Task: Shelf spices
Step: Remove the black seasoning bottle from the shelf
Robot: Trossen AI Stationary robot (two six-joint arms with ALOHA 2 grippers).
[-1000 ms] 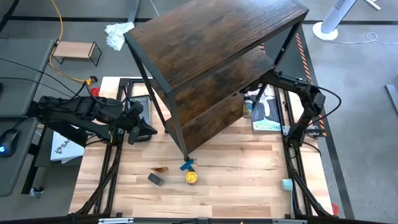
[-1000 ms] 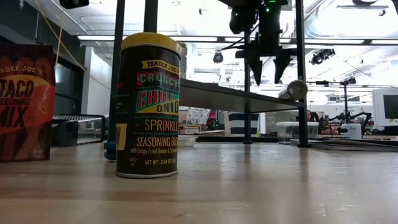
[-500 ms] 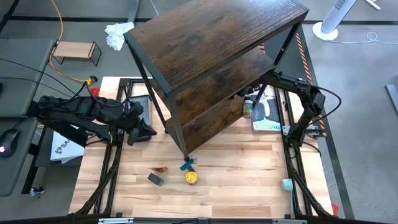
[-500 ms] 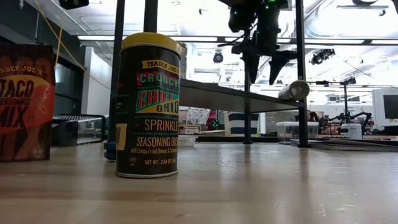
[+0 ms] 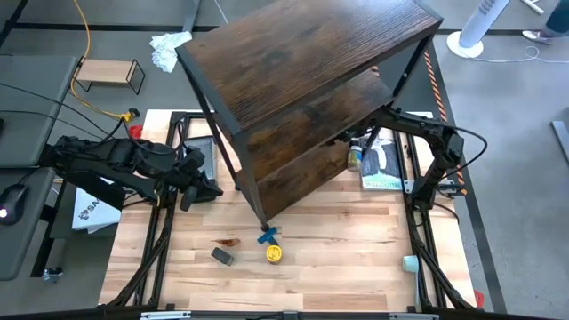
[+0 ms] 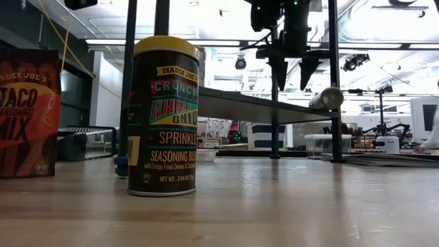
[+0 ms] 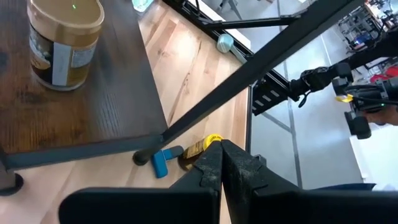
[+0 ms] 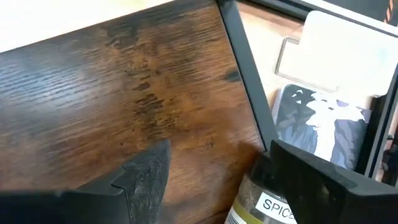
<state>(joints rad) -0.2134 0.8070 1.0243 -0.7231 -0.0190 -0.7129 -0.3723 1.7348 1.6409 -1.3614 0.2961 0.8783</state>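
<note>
The shelf (image 5: 302, 80) stands at the table's far side. A tan-lidded jar (image 7: 65, 37) stands upright on one of its boards. Another jar (image 6: 326, 98), labelled "SPICE" (image 8: 261, 204), lies on its side at the right end of a lower board. My right gripper (image 6: 291, 72) hangs open just above that board and left of this jar, fingers pointing down, touching nothing. On the table in front stand a yellow-lidded jar (image 5: 275, 253) and a reddish packet (image 5: 229, 241). My left gripper (image 7: 221, 168) waits shut at the table's left.
A blue T-shaped piece (image 5: 267, 236) lies by the shelf's front leg. A book (image 5: 382, 164) lies at the right beside the shelf. A small light-wood rack (image 5: 108, 74) and a white cloth (image 5: 169, 49) sit beyond the far left corner. A small cup (image 5: 409, 263) stands near the right rail.
My right gripper has shifted a little, staying open and at the same height. The jar lying on the board has not moved.
</note>
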